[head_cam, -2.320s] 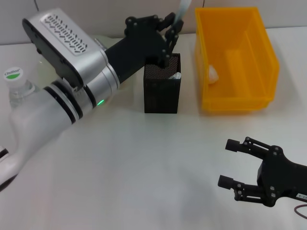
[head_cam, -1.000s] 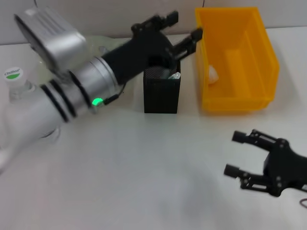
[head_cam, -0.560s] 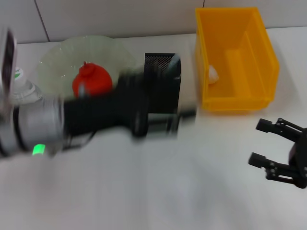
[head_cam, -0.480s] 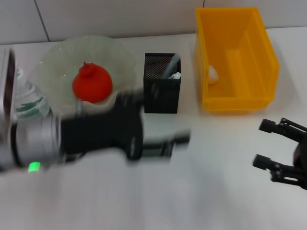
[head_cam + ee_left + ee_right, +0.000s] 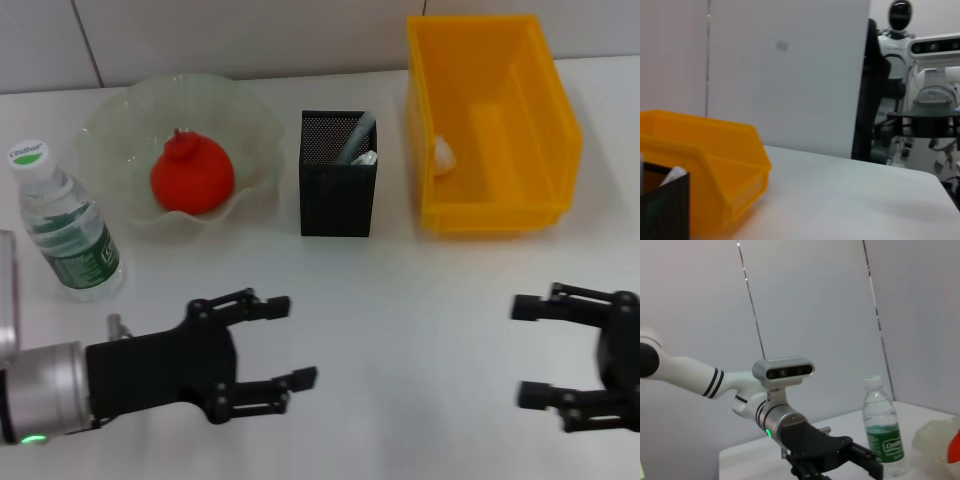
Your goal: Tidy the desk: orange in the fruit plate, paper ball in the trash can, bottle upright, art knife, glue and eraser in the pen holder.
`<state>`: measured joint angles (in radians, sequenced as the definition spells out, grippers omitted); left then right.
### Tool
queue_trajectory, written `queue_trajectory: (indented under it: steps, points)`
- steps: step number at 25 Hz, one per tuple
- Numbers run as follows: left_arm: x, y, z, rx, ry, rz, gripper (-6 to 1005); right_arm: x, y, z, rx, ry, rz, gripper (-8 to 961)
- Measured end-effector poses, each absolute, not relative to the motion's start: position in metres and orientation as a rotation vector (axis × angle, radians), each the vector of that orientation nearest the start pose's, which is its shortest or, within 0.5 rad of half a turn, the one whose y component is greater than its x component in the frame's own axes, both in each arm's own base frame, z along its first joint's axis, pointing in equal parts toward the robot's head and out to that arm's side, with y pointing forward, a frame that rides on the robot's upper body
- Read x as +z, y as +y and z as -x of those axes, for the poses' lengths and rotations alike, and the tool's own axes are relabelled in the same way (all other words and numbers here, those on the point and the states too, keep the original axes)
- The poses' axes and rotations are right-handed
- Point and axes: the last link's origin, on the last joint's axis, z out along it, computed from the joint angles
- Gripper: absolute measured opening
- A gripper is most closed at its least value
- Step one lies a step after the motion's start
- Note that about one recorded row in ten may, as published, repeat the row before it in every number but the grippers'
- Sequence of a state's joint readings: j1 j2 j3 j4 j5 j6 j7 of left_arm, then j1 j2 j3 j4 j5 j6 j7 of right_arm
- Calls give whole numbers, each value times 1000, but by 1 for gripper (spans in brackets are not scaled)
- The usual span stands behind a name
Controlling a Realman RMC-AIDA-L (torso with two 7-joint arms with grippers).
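The orange (image 5: 192,178) lies in the fruit plate (image 5: 112,122). Left of the plate the bottle (image 5: 65,225) stands upright. A grey art knife (image 5: 357,135) sticks out of the pen holder (image 5: 338,195) beside a white item (image 5: 368,157); I cannot tell if that is the glue. The eraser is hidden. A paper ball (image 5: 442,153) rests in the trash can (image 5: 490,215). My left gripper (image 5: 293,341) hovers open and empty at the front left. My right gripper (image 5: 524,351) is open and empty at the front right. The right wrist view shows the bottle (image 5: 883,437) and left gripper (image 5: 840,462).
In the left wrist view the trash can (image 5: 715,165) and pen holder (image 5: 665,205) stand close by, with another robot (image 5: 925,105) beyond the table's far edge. Bare white tabletop (image 5: 400,320) lies between my two grippers.
My left arm has pulled back from above the pen holder to the front left of the table, open and empty. My right gripper has shifted to the right.
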<state>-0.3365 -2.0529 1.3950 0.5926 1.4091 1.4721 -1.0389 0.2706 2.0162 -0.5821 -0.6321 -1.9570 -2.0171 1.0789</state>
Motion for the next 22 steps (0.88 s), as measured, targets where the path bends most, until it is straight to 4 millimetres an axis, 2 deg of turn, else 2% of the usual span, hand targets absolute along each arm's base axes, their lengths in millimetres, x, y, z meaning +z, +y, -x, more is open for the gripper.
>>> queue_trajectory:
  steps: [1,6,22]
  points:
    - [-58,266,256,-862,-307,2849,814,34,223,-302,1008,395,2769,840]
    - [-45,260,269,-880,-345,2807,814,17,235,-292,995,371,2774,840]
    - [-39,255,274,-902,-357,2782,815,13,241,-287,1006,354,2782,840]
